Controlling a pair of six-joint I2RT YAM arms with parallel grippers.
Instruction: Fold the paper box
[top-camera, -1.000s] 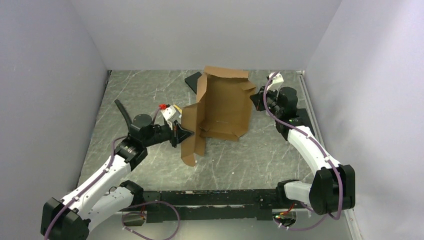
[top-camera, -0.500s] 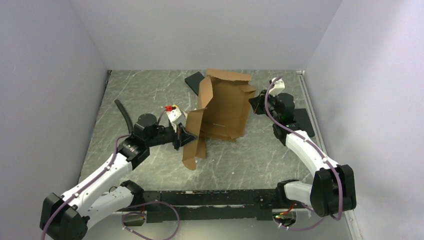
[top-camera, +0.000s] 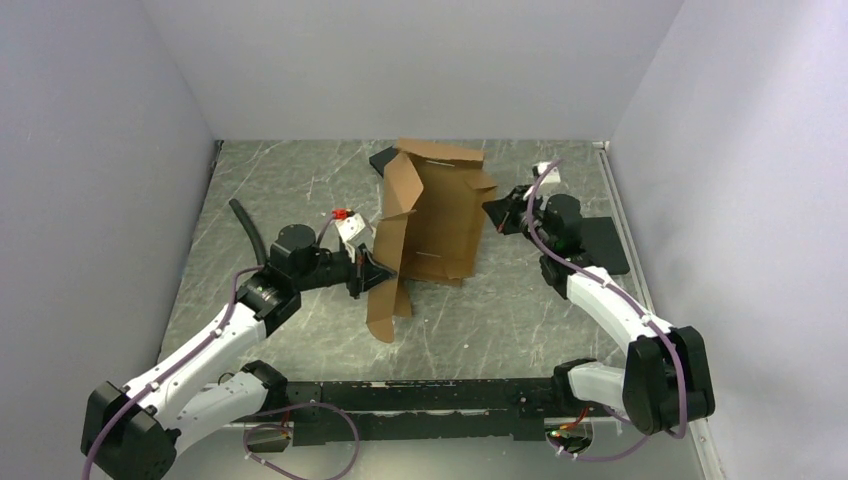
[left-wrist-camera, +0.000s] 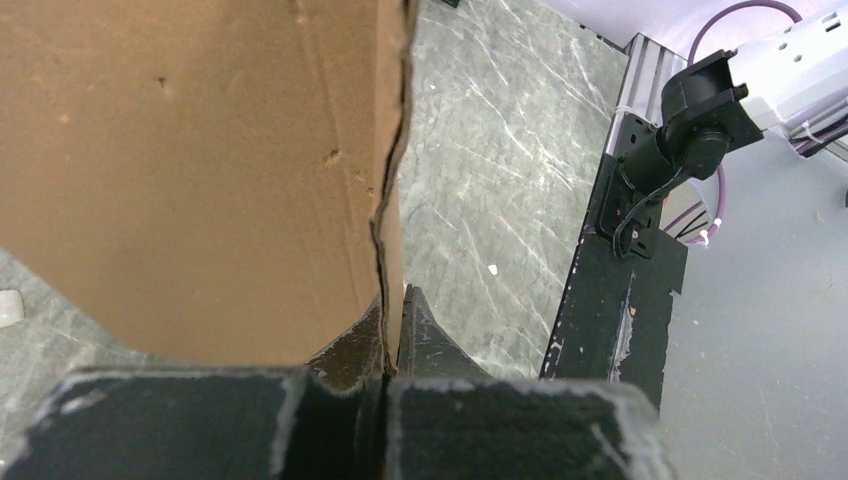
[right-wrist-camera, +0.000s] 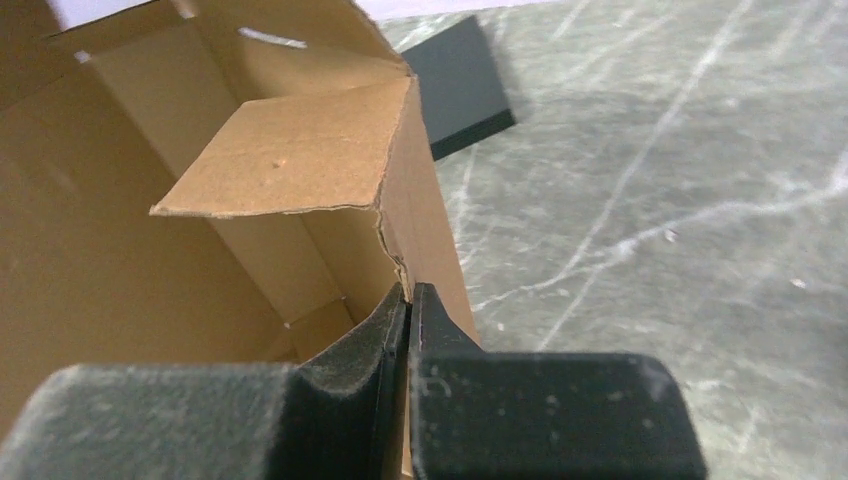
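The paper box (top-camera: 440, 215) is brown cardboard, tipped up on edge in mid-table with flaps hanging loose. My left gripper (top-camera: 378, 272) is shut on its lower left flap; the left wrist view shows the cardboard edge (left-wrist-camera: 385, 200) pinched between the jaws (left-wrist-camera: 392, 335). My right gripper (top-camera: 497, 210) is shut on the box's right wall; the right wrist view shows the wall edge (right-wrist-camera: 420, 220) clamped at the gripper (right-wrist-camera: 410, 300), with a folded flap (right-wrist-camera: 290, 160) above the inside.
A flat black slab (top-camera: 385, 158) lies behind the box, also in the right wrist view (right-wrist-camera: 460, 85). Another black slab (top-camera: 600, 245) lies under the right arm. A black curved piece (top-camera: 248, 228) lies at the left. The black base rail (top-camera: 420, 395) runs along the near edge.
Both grippers have barely moved the box. The right gripper has come forward and left; the box's left flap has folded inward more.
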